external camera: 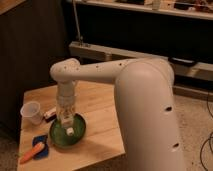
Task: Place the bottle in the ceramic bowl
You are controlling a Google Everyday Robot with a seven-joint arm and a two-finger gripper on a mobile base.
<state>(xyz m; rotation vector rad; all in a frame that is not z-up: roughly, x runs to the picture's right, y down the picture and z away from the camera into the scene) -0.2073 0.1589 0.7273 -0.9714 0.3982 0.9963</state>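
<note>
My gripper (67, 122) hangs straight down from the big white arm (145, 100), right over the ceramic bowl (56, 136). The bowl is round and glossy green and sits near the front left of the wooden table (100, 120). The gripper is shut on the bottle (66, 111), a small white thing at its fingertips, held upright. I cannot tell whether the bottle's lower end touches the bowl's floor.
A clear plastic cup (31, 112) stands left of the bowl. A flat dark bar (49, 114) lies between the cup and the bowl. A blue object (42, 145) and an orange carrot-like thing (30, 153) lie at the front left corner. Dark shelving stands behind the table.
</note>
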